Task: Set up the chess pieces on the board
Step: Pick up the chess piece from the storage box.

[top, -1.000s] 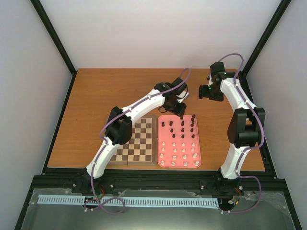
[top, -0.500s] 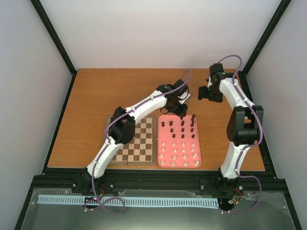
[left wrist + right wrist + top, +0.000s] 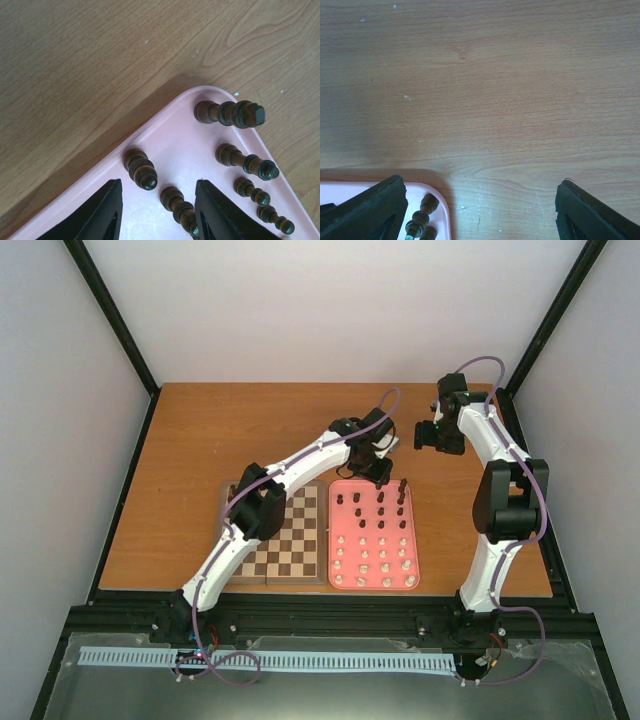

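Left pincer (image 3: 160,217) is open, empty, straddling a dark piece (image 3: 179,210) at the far edge of the pink tray (image 3: 185,145). Right pincer (image 3: 485,220) is wide open, empty, over the counter (image 3: 495,100). Pieces (image 3: 380,510) stand in the tray; the board (image 3: 290,540) lies left. Risk: a finger (image 3: 107,210) clips the neighbouring piece (image 3: 141,170), toppling it.

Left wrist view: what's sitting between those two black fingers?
A dark brown chess piece stands between the fingers of the left gripper, on the pink tray; a second piece stands by the tips. The left wrist view shows it.
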Controlling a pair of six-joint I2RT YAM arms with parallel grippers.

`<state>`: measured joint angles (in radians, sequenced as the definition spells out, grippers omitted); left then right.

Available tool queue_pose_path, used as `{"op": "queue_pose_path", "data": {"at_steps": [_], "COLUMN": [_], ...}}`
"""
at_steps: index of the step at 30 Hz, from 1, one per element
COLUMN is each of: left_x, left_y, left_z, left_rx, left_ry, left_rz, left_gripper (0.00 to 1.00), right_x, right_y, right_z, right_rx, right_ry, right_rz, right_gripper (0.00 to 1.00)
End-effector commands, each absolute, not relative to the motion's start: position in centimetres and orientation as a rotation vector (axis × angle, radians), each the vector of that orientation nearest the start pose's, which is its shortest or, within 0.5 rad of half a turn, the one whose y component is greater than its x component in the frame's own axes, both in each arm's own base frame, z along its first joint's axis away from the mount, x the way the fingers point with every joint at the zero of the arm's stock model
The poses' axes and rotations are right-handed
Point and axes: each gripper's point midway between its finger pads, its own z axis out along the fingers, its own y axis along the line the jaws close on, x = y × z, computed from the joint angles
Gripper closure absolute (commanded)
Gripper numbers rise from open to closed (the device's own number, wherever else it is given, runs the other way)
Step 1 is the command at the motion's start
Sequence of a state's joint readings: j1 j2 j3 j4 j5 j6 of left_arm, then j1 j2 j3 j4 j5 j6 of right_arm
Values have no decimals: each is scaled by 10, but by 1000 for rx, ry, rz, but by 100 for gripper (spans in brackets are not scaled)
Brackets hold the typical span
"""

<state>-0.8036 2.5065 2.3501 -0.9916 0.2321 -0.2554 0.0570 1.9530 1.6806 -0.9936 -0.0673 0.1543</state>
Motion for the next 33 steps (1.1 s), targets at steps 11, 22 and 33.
{"op": "queue_pose_path", "data": {"at_steps": [11,22,33], "left_x": [382,383,385], "left_y": [-458,-456,-453], "left_z": [69,63,65], "left_rx": [816,817,817], "left_ry": [2687,2695,2690], "left_rz": [-615,-591,-569], "left_gripper": [62,63,91], "right_x": [448,447,447], "right_y": [35,36,36], "right_z": [119,118,116], "right_rx": [125,122,123], "right_ry": [2823,2825,2828], "right_rz": [161,169,171], "right_gripper": [20,20,20]}}
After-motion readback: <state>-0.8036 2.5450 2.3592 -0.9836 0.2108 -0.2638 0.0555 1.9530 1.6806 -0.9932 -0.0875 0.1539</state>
